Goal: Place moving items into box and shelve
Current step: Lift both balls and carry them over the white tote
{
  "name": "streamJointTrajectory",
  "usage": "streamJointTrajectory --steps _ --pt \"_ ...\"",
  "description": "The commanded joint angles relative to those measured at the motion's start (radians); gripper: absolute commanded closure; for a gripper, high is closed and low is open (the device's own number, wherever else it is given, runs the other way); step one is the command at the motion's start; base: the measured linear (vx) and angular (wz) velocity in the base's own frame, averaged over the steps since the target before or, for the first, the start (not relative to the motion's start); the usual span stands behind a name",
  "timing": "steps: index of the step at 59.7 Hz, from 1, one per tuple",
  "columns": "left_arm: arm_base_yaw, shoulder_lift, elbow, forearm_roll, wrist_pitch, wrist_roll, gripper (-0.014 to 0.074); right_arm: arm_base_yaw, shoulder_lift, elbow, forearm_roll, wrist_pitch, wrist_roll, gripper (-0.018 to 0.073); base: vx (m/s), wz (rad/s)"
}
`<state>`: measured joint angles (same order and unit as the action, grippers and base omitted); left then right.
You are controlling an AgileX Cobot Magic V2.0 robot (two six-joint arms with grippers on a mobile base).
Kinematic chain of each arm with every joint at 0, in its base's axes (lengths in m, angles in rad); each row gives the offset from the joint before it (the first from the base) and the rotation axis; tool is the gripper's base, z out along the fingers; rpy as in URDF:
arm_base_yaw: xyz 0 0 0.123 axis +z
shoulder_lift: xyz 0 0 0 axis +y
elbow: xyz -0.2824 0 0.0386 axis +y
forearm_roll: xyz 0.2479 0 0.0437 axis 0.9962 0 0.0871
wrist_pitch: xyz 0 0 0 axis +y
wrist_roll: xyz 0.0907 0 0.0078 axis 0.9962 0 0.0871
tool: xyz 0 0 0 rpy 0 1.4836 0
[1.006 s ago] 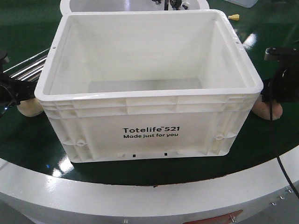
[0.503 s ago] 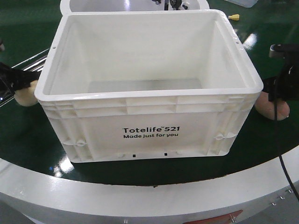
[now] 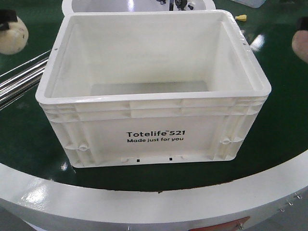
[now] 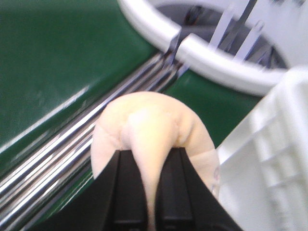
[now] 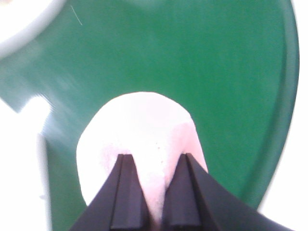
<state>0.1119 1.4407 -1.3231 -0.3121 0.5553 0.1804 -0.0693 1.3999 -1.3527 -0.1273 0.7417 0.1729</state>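
Observation:
The box (image 3: 154,137), a large white crate with black "Totelife 521" print, stands open-topped in the middle of the green table. A pale cream ball (image 3: 12,34) hangs in the air off the box's far left corner. My left gripper (image 4: 151,159) is shut on this cream ball (image 4: 144,125), pinching a fold of it between black fingers. A pinkish ball (image 3: 301,45) hangs at the right edge of the front view, level with the box's rim. My right gripper (image 5: 154,161) is shut on that pink ball (image 5: 139,120). The box interior looks bare.
Shiny metal rails (image 3: 19,79) run along the table left of the box. A white round container (image 3: 96,5) sits behind the box, with a small yellow piece (image 3: 241,18) near its right. The table's white curved rim (image 3: 144,202) runs across the front.
Both balls have risen from the table beside the box's lower corners to about rim height, each held in its gripper. The box has not moved.

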Motion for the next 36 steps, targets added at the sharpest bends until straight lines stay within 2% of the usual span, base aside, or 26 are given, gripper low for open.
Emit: streamJointTrajectory --steps 1,7,11,19,24,27,31,36 --pt "-0.004 -0.078 -0.068 -0.139 0.01 0.082 0.0605 0.001 -0.08 -0.063 0.098 -0.046 -0.078 0.0561 0.0 0.0" --pt "-0.005 -0.112 -0.074 -0.339 0.077 0.231 0.0605 0.002 -0.125 -0.08 0.303 -0.037 -0.219 0.0561 0.0 0.0" --pt "-0.005 -0.126 -0.074 -0.496 0.119 0.33 0.0605 0.002 -0.143 -0.08 0.492 -0.035 -0.352 0.0561 0.0 0.0" --pt "-0.033 -0.134 -0.074 -0.727 0.157 0.466 0.0605 0.002 -0.147 -0.08 0.833 0.002 -0.611 0.0561 0.0 0.0" --pt "-0.079 -0.131 -0.074 -0.781 0.168 0.516 0.0605 0.002 -0.142 -0.079 1.013 0.034 -0.751 0.0561 0.0 0.0" --pt "-0.111 -0.131 -0.074 -0.789 0.156 0.532 0.0605 0.002 -0.137 -0.079 1.071 0.041 -0.808 0.0561 0.0 0.0" --pt "-0.153 -0.131 -0.074 -0.79 0.127 0.532 0.0605 0.002 -0.133 -0.079 1.105 0.049 -0.826 0.0561 0.0 0.0" --pt "-0.201 -0.131 -0.074 -0.79 0.102 0.532 0.0605 0.023 -0.128 -0.079 1.101 0.065 -0.834 0.0561 0.0 0.0"
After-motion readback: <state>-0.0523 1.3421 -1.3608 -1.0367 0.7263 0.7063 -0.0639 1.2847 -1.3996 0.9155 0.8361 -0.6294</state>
